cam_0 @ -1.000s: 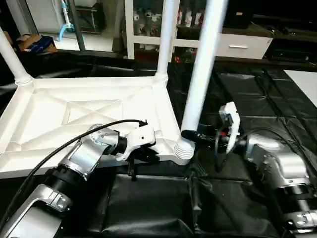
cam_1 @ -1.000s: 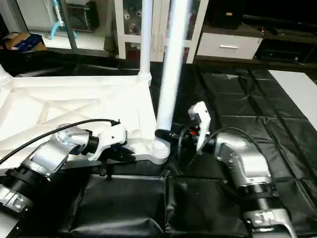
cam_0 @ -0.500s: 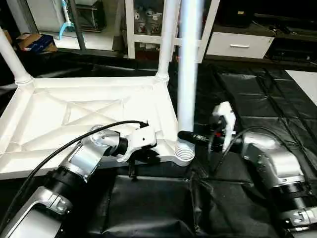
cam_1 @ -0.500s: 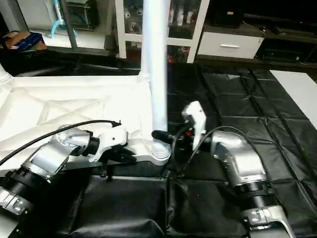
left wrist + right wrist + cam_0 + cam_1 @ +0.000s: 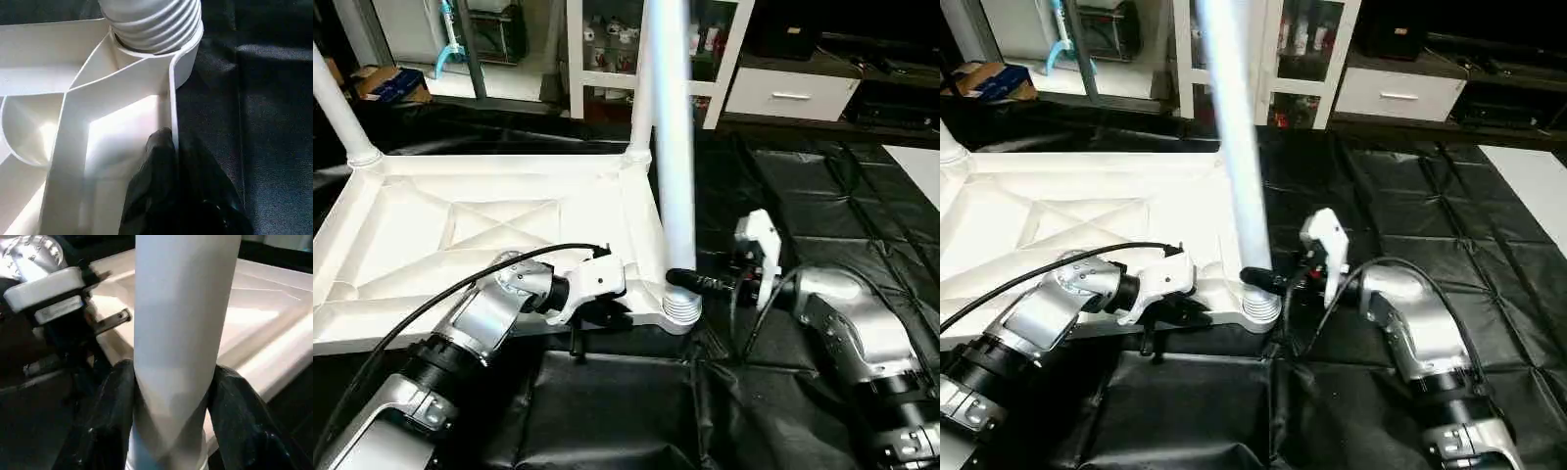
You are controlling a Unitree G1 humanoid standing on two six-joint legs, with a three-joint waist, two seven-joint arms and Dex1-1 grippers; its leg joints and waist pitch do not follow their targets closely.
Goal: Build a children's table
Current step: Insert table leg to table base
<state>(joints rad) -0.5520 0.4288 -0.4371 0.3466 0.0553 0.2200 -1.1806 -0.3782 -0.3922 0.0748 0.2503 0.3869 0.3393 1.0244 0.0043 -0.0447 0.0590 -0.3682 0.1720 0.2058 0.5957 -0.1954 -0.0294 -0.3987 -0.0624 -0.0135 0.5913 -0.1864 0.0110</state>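
Far-left leg (image 5: 337, 108): a white tube standing in the far-left corner socket of the table top, leaning slightly left, its upper end cut off by the frame.
Table top (image 5: 431, 230): white plastic, lying upside down on the black mat (image 5: 822, 215), ribbed underside facing up with an X pattern in the middle; it fills the left half of the scene.
Left gripper (image 5: 171, 152): at the near edge of the table top, just left of the near-right corner; its black fingers are pressed together on the thin upright rim wall, one finger inside the rim and one outside.
Far-right leg (image 5: 641, 88): a white tube upright in the far-right corner socket, behind the held leg.
Held leg (image 5: 674, 147): a long white tube close to upright, its ribbed threaded end (image 5: 681, 305) sitting in the near-right corner socket.
Right gripper (image 5: 690, 282): reaching in from the right, level with the lower part of the held leg just above the threads; its two black fingers (image 5: 112, 406) sit one on each side of the tube, clasping it.
Background: white shelving (image 5: 607, 44) and a white drawer unit (image 5: 788, 93) along the far side.
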